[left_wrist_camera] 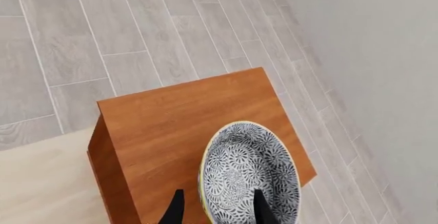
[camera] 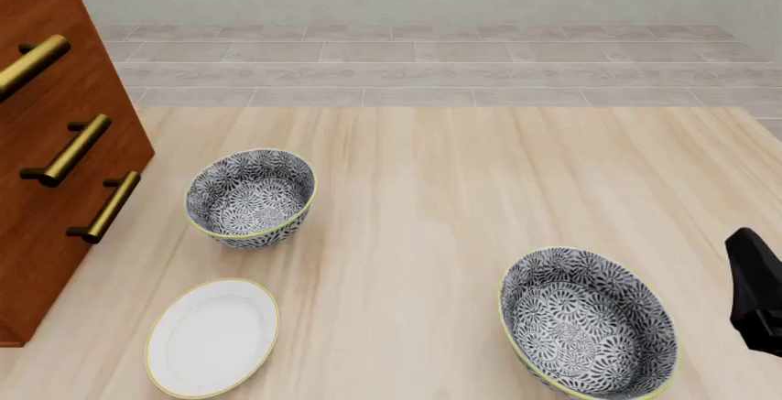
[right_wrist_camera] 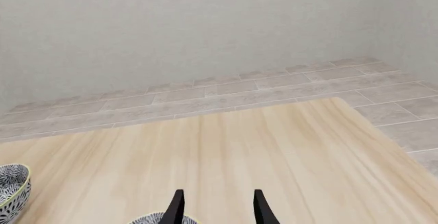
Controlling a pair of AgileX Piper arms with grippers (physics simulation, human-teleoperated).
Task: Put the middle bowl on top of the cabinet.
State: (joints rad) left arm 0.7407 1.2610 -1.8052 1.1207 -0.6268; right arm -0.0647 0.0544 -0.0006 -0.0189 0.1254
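The middle bowl point(left_wrist_camera: 250, 175) is seen in the left wrist view as a round, deep bowl covered inside with a dense dark-grey-and-white flower pattern and edged by a thin yellowish rim; it is tilted above the flat top of the cabinet point(left_wrist_camera: 184, 126), a reddish-brown wooden piece, and whether it touches that top cannot be told; the left gripper point(left_wrist_camera: 215, 211) is shown with its two dark fingers point(left_wrist_camera: 176, 208) apart, one outside the rim and the other inside the bowl, so the bowl's wall is between them but not gripped.

In the front view the cabinet point(camera: 49, 157) is seen at the table's left edge, with brass bar handles on its drawers; a second bowl point(camera: 251, 197) stands on the table point(camera: 428, 199) near it, a white plate point(camera: 214, 336) lies nearer the camera, and a third bowl point(camera: 587, 322) sits to the right.

The right gripper point(right_wrist_camera: 215, 208) is shown over the table with fingers spread and nothing between them; only a dark part of that arm is seen at the front view's right edge.
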